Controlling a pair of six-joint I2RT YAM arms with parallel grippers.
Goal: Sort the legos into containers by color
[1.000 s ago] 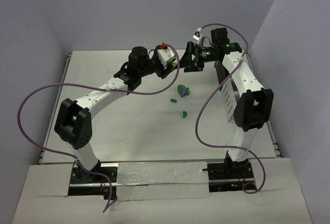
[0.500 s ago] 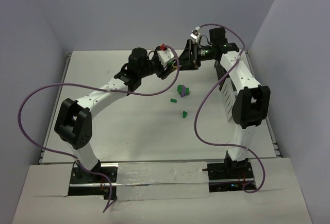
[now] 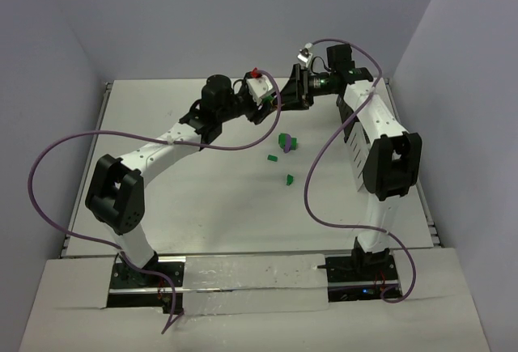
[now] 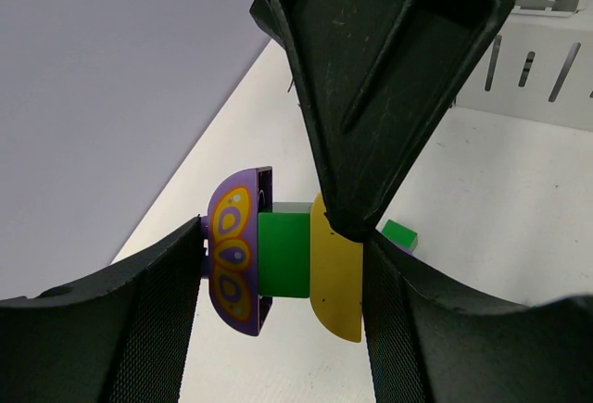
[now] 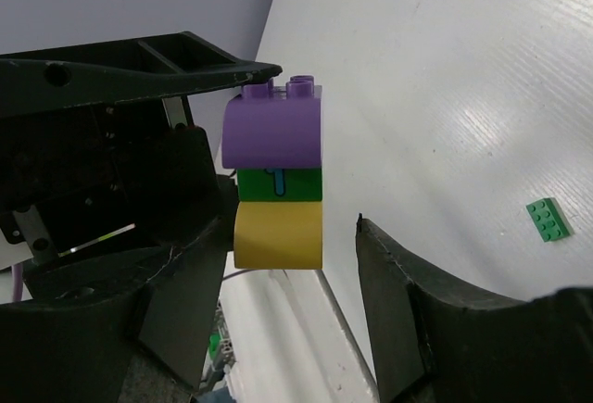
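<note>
**Operator:** Left gripper?

**Spotter:** Your left gripper [image 4: 283, 264] is clamped on a stack [image 4: 278, 236] of three legos, held in the air over the far middle of the table [image 3: 202, 206]. Its fingers [image 4: 157, 320] press the stack end to end. One pad is on the stud side of the purple piece [image 4: 236, 250] and the other is on the yellow piece [image 4: 335, 283]. The green piece [image 4: 284, 259] sits between the two.

**Operator:** And the right?

**Spotter:** Your right gripper [image 5: 283, 236] faces the left one nose to nose. Its jaws are apart, one on either side of the same stack, and they grasp nothing. In its own wrist view one finger [image 5: 176, 301] is against or just beside the yellow end, and you cannot tell which. The other finger [image 5: 417, 310] stands off with a clear gap. In the left wrist view, one right finger touches the rim of the yellow piece.

**Operator:** What lies on the table?

**Spotter:** Loose legos lie nearer to you than the grippers. There is a green and purple cluster [image 3: 285, 142], with a small green one [image 3: 273, 158] just beside it. Another green lego [image 3: 289, 179] lies nearer your bases.

**Operator:** The rack?

**Spotter:** The rack [image 4: 542, 65] stands along the right side of the table, mostly under your right arm. From the left wrist you see its white slotted wall and, over it, part of the inside
</note>
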